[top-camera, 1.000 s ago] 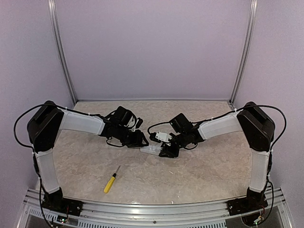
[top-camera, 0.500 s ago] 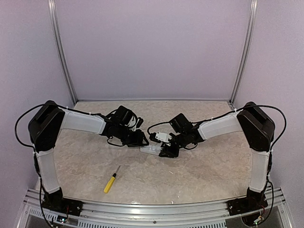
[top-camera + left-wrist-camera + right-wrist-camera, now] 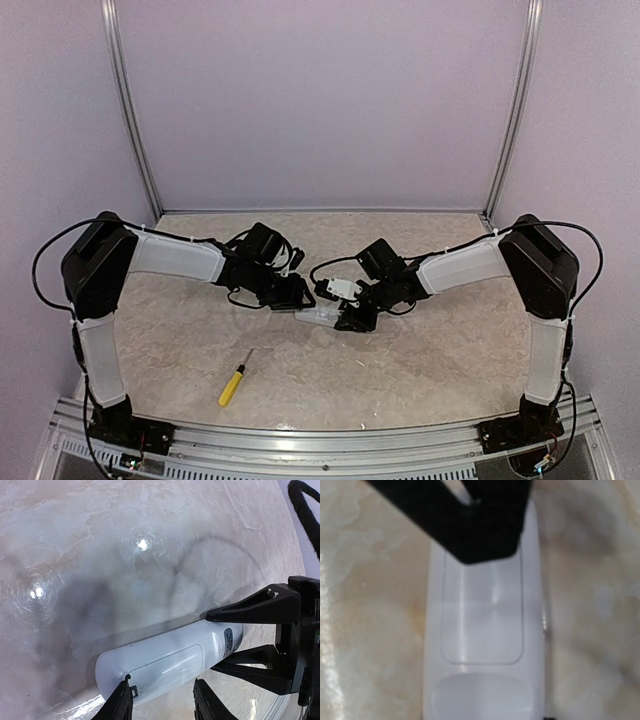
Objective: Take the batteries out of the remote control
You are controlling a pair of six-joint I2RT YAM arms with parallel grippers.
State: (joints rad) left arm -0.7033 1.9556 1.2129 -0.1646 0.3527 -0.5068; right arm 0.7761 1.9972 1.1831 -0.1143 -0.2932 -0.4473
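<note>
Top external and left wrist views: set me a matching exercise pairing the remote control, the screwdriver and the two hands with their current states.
Things:
1. remote control
2. screwdriver
3. left hand
4. right hand

States:
A. open, fingertips at the remote's cover end
B. lying alone, away from both hands
C. lying flat, battery cover in place
D. shut on the remote's labelled end

Pairs: 1-C, 2-B, 3-A, 4-D
</note>
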